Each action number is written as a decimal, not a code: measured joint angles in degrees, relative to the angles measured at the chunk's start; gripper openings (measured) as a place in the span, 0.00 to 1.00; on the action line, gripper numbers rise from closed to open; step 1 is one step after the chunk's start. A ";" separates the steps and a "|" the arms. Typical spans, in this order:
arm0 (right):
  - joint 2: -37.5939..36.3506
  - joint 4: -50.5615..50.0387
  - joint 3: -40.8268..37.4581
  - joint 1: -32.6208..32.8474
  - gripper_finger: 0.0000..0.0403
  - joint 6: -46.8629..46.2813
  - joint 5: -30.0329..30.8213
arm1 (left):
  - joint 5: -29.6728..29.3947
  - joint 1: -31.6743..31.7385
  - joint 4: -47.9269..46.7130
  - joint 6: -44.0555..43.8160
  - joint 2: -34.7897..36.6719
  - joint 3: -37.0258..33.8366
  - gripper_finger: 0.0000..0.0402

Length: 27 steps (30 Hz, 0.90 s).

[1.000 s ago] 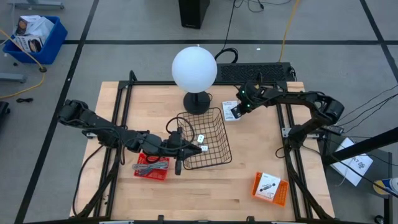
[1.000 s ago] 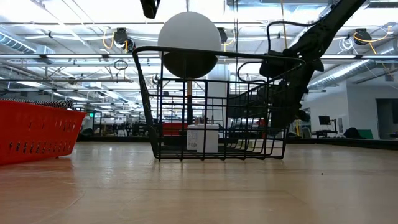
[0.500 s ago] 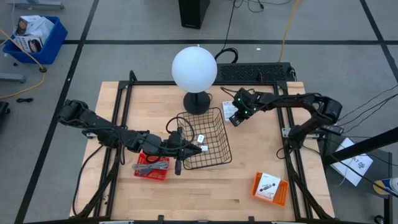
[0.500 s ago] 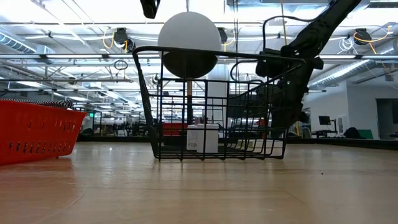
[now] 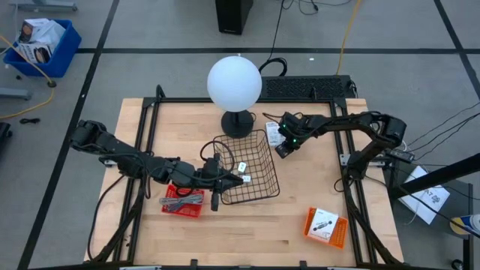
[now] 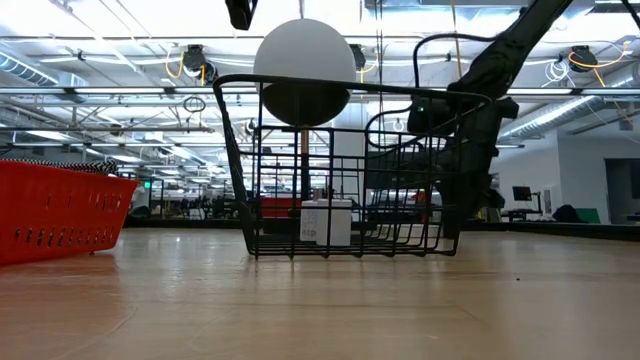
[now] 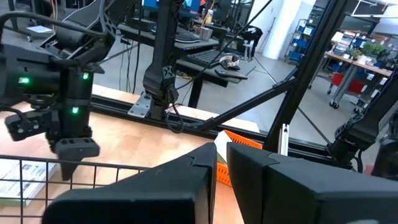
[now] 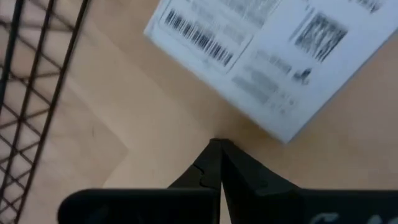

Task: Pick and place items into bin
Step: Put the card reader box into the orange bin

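A black wire basket [image 5: 247, 169] stands mid-table with two tiny white blocks [image 5: 242, 166] [image 6: 325, 222] on its floor. A flat white packet with black print [image 5: 273, 130] [image 8: 267, 56] lies flat on the wood by the basket's far right corner. My right gripper [image 5: 284, 148] [image 8: 216, 146] is shut and points down at bare wood beside the packet's near edge. My left gripper [image 5: 225, 180] [image 7: 221, 165] is slightly open and hangs above the basket's left side. A second packet [image 5: 322, 223] lies in an orange tray. Slim grey pieces [image 5: 184, 199] lie in a red tray. My right gripper's shut fingertips [image 8: 214, 144] point down at the wood just off the packet's edge [image 8: 249, 121]. A strip of bare table shows between them and the packet. Whether the tips touch the table, I cannot tell.
A white globe lamp [image 5: 235, 82] on a black base [image 5: 238, 124] stands just beyond the basket, close to the packet. The orange tray [image 5: 339, 232] sits near the right front corner and the red tray [image 5: 171, 206] [image 6: 60, 210] left of the basket. Black frame rails run along both table sides.
My right gripper has moved toward the table's near edge and the basket, passing from over the packet to the wood beside it, and has sunk lower. The packet now shows uncovered on the far side of the gripper.
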<state>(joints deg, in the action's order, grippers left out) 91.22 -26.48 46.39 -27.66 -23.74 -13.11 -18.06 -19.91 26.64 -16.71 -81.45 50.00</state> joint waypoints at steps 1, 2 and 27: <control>-0.33 -0.59 -0.08 0.48 0.00 -0.24 -0.13 | 0.00 -0.04 -0.01 0.00 0.00 0.00 0.12; -0.69 -0.91 -0.17 0.96 0.00 -0.57 -0.22 | 0.00 -0.03 -0.01 0.00 0.00 0.00 0.12; -6.72 11.83 -0.17 -1.69 0.00 0.60 9.70 | 0.02 -0.10 -0.23 0.04 0.00 0.00 0.12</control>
<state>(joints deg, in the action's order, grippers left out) 84.51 -14.65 46.22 -29.36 -23.14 -3.41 -18.04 -20.01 26.41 -16.67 -81.45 50.00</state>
